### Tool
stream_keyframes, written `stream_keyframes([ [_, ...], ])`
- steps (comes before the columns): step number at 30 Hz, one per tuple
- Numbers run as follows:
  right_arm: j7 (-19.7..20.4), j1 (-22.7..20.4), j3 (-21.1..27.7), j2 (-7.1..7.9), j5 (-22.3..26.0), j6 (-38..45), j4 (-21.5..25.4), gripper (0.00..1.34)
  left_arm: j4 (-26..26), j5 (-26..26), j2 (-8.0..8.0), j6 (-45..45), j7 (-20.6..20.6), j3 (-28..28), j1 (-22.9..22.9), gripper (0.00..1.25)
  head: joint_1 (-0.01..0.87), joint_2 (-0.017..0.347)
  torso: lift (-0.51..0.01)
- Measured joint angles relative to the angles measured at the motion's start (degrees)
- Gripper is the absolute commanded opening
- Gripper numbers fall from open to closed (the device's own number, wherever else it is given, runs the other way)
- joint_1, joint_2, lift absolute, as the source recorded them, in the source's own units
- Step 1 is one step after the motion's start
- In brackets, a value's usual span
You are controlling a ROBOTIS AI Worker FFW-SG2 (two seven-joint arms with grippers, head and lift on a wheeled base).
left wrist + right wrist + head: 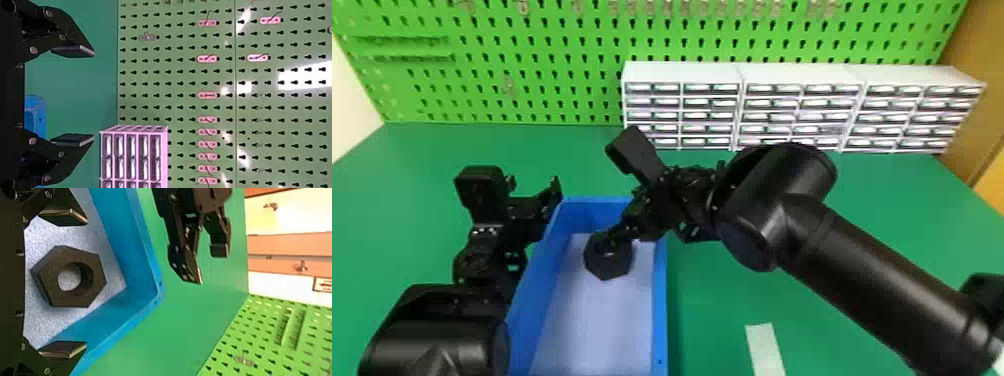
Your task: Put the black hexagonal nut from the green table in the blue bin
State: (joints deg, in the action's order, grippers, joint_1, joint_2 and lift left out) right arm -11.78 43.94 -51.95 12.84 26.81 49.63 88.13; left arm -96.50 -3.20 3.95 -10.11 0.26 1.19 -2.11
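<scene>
The nut [604,268] is inside the bin [659,300], toward its far edge. Just past it, the right hand [85,282] is released, fingers spread; best lift straight up before swinging aside, sparing nut and bin. Beyond, the left hand [93,96] gapes by the far left corner.

I note the black hexagonal nut [51,277] between my parted fingers [64,217], over the blue bin [119,231]; left gripper [534,186] at one o'clock in the right wrist view.

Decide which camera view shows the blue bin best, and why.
The head view: the blue bin shows its floor, far end and both sides. The right wrist view shows one corner; the left wrist view, a small part.
</scene>
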Motion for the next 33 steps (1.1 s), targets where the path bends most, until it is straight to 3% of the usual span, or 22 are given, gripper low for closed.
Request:
stream_keyframes([
  [19,0.00,-8.42,16.90,-3.05,-8.53,-0.94,3.77,1.15,-0.42,-0.23,0.00,0.00,0.00,0.21,0.04,0.76,0.686,0.051,-0.096],
  [33,0.00,-14.69,27.07,-4.76,-11.44,-9.12,4.24,1.15,-0.75,-0.23,0.00,0.00,0.00,0.13,0.00,0.76,0.686,0.051,-0.096],
])
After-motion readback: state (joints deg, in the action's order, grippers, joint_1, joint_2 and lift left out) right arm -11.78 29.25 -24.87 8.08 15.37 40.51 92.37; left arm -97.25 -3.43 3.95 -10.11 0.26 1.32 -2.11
